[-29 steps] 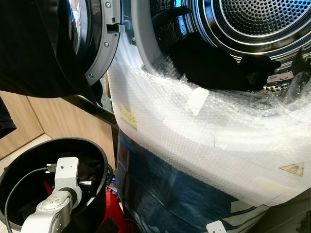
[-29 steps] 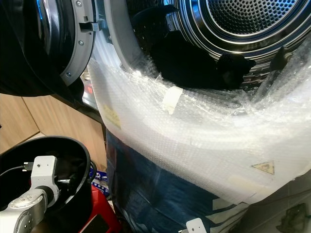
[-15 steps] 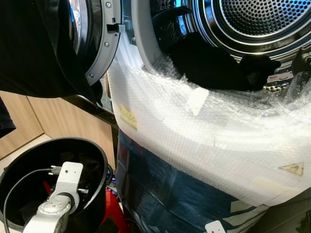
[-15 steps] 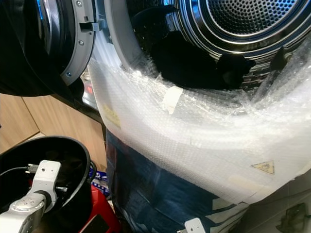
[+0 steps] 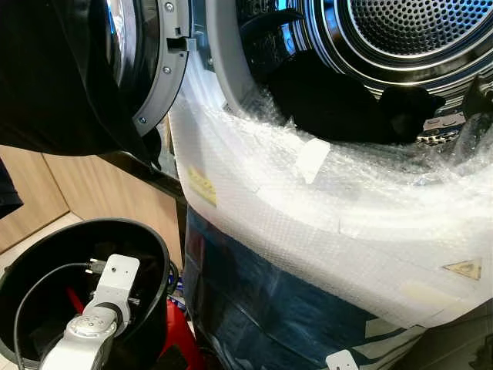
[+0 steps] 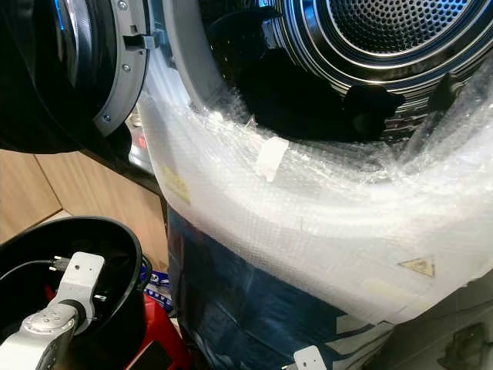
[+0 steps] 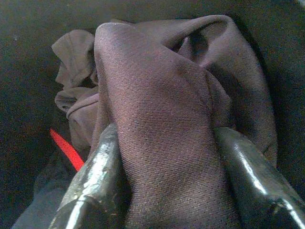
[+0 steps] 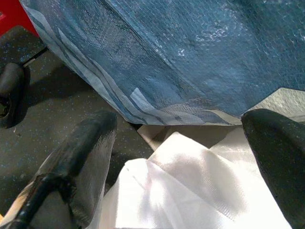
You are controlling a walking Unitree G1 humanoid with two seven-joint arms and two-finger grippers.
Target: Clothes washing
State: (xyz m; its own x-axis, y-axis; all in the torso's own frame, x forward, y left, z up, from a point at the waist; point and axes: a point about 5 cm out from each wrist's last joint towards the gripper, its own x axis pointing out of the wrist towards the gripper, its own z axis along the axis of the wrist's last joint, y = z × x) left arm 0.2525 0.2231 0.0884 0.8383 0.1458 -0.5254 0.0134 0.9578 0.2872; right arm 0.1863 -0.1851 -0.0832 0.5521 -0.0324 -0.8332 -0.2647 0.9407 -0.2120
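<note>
Gripping a brown garment [image 7: 167, 143], left gripper [image 7: 167, 157] inside black bin [image 5: 154, 239], near left; right gripper [image 8: 181, 157] wide, holding nothing; washer [image 5: 370, 231] right.

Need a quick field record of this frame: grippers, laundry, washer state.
left gripper: down inside the black basket, fingers closed on a dark brownish garment
right gripper: open, holding nothing, aimed at the floor beside the blue wrapping
washer door: open, swung to the robot's left
drum: dark clothing already lying at its mouth
washer front: covered in bubble wrap
basket contents: more dark cloth, something red
</note>
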